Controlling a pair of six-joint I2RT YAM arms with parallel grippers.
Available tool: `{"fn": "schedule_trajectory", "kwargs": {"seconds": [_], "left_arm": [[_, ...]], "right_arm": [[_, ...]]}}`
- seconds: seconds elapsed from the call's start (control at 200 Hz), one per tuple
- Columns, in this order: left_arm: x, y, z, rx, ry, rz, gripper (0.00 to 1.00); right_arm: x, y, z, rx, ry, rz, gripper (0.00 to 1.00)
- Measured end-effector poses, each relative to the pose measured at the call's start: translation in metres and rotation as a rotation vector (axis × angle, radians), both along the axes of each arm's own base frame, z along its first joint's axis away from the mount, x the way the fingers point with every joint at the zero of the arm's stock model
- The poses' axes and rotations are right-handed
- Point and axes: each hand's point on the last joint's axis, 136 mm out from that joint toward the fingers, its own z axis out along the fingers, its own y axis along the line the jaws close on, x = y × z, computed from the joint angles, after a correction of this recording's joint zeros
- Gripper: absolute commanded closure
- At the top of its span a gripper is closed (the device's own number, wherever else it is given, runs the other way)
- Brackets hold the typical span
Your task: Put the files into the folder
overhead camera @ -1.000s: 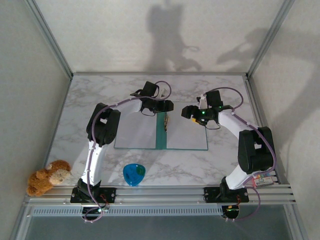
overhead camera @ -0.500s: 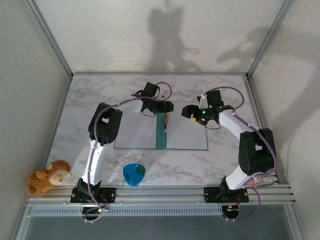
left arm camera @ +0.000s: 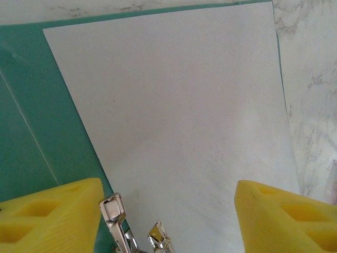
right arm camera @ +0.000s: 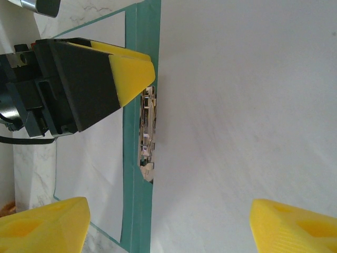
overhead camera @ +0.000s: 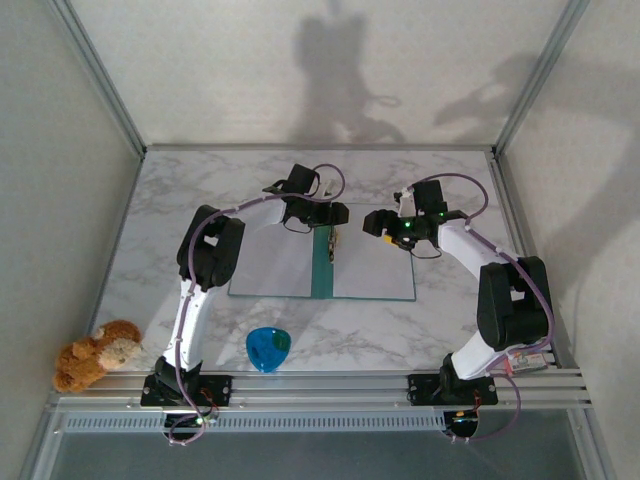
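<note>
Hovering over the far edge of the folder [overhead camera: 321,272], both arms hang above the table, and the folder itself lies wide open and flat on the marble tabletop [overhead camera: 180,200], its teal spine strip [right arm camera: 135,184] running down its middle. The files [left arm camera: 174,105] lie flat inside the folder as plain white sheets, 1 on the leaf left of the spine with a thin teal margin of folder showing round its edges, and more white covering the leaf right of the spine up to the metal clip [right arm camera: 147,138]. That clip sits on the folder's spine about midway along it. The left gripper [left arm camera: 168,184] hangs just above the spine and right leaf of the folder beside the clip, its 2 yellow fingers [left arm camera: 50,213] spread wide apart with nothing between them but the sheet below, so it is open and holds nothing. The right gripper [right arm camera: 169,203] hangs above the right leaf of the folder, also beside the clip, its own yellow fingers [right arm camera: 45,226] likewise wide apart and gripping nothing. From the right wrist view, 1 yellow fingertip of the left gripper sits over the spine, just beside the clip's far end; I cannot tell whether it touches. A small blue cup [overhead camera: 268,347] stands on the marble on the near side of the folder, and a brown teddy bear [overhead camera: 98,352] sits well apart from the folder, off its near-left corner by the table's edge.
</note>
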Motion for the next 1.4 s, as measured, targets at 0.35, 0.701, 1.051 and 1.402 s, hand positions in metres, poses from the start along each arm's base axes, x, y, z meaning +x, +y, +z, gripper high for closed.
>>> {"fn": "schedule_trajectory", "kwargs": {"seconds": [0.35, 0.701, 1.051, 1.402], "left_arm": [[-0.006, 0.000, 0.006, -0.012, 0.001, -0.013, 0.33], [-0.033, 0.005, 0.038, -0.058, -0.028, -0.016, 0.33], [-0.069, 0.006, 0.033, -0.036, -0.010, -0.028, 0.32], [-0.025, 0.005, 0.050, 0.005, -0.121, 0.046, 0.19]], "right_arm": [[-0.001, 0.002, 0.001, 0.014, 0.006, 0.007, 0.20], [-0.002, 0.002, 0.001, 0.022, 0.016, -0.003, 0.20], [-0.002, 0.003, 0.002, 0.026, 0.019, -0.002, 0.20], [-0.004, 0.003, -0.001, 0.026, 0.028, -0.001, 0.20]]}}
